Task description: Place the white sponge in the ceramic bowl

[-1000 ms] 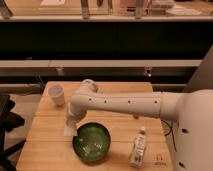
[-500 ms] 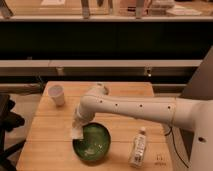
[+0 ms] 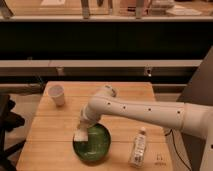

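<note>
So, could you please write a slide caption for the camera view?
The gripper holds the white sponge over the rim of the ceramic bowl; paper cup and bottle sit nearby.

A wooden table (image 3: 50, 131) seen from above. A white robot arm (image 3: 145, 111) reaches in from the right and bends downward, ending in the gripper (image 3: 82, 131). Its fingers (image 3: 85, 125) are closed around the white sponge (image 3: 80, 135), a small pale block at their tips. Directly beneath the fingers, and spreading out to their right, sits the ceramic bowl (image 3: 104, 145), glossy dark green; the sponge hangs over its left rim. Well beyond the fingers, up and to their left, a white paper cup (image 3: 58, 94) stands upright. To the right of the fingers, past the bowl, a white bottle (image 3: 138, 148) lies on the table.
</note>
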